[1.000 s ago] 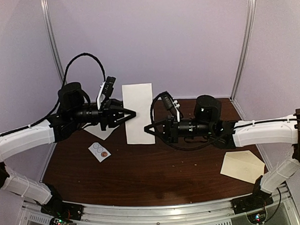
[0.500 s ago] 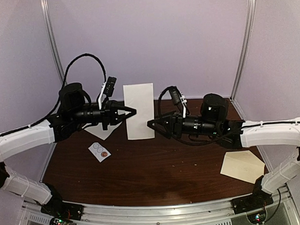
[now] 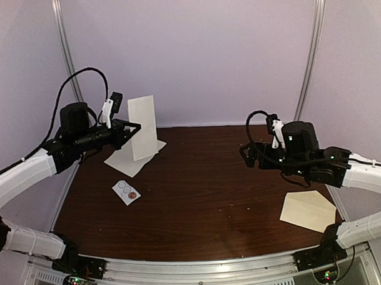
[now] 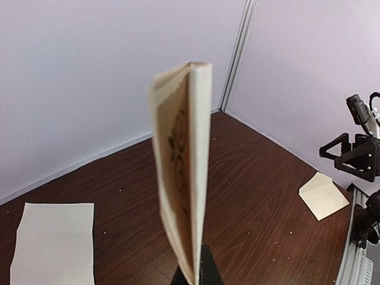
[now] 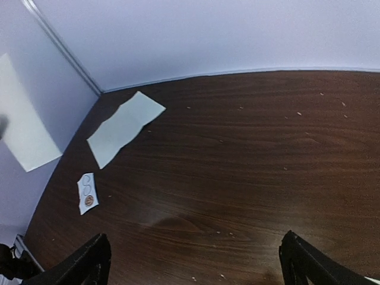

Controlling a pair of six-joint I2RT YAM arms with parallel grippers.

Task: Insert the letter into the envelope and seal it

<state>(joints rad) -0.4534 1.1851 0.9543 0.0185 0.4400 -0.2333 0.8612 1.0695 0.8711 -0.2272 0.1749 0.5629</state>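
Folded letter, upright over far-left table, clamped in left gripper; white sheet beneath, sticker card nearby; envelope near-right, flap seemingly open; right gripper jaws apart, empty.

White-shelled arms (black wrists, looped cables)

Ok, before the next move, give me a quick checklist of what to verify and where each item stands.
1. Grip: folded letter clamped in the left fingers, upright, off the table: ok.
2. Free hand: right fingers open, nothing between them: ok.
3. Target: envelope flat on the table by the right arm, nothing on it: ok.
4. Envelope flap open for insertion: cannot tell.
5. Seal: sticker card in view on the table: ok.
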